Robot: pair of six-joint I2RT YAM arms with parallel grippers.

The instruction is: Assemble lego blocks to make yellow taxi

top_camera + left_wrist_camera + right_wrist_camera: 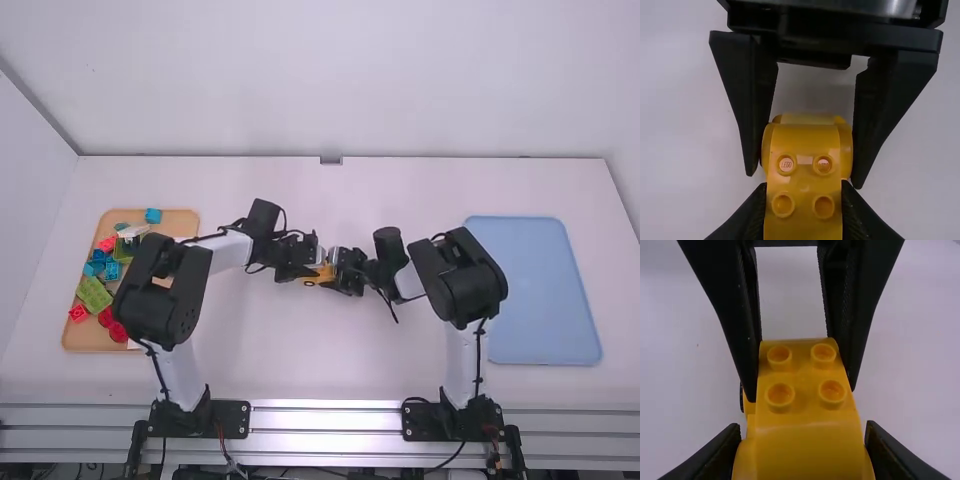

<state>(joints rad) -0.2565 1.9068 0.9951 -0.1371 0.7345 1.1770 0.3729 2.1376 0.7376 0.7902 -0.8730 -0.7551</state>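
Left pincer (314,268): fingers parted by the width of the yellow block build (320,275), which is pinched between them at its narrower end.
Right pincer (337,268): likewise spread to a block's width; the wider, rounded end of the same build is gripped from the opposite side.
Yellow block build: held by both pincers over the table (270,345).
Left wrist view: four studs, two by two, are seen on the build's narrower end, with the sides touched by the near fingers (747,217).
Right wrist view: the rounded end is shown nearest; a dark round edge (741,399) is seen beside the studded part.
High view: both trays are taken in.
Tan tray (185,222): set well left of the build; red, blue and green blocks (94,294) are held in it, partly covered by the left arm (160,290).
Blue tray (540,290): placed well right of the build, partly hidden by the right arm (460,280).
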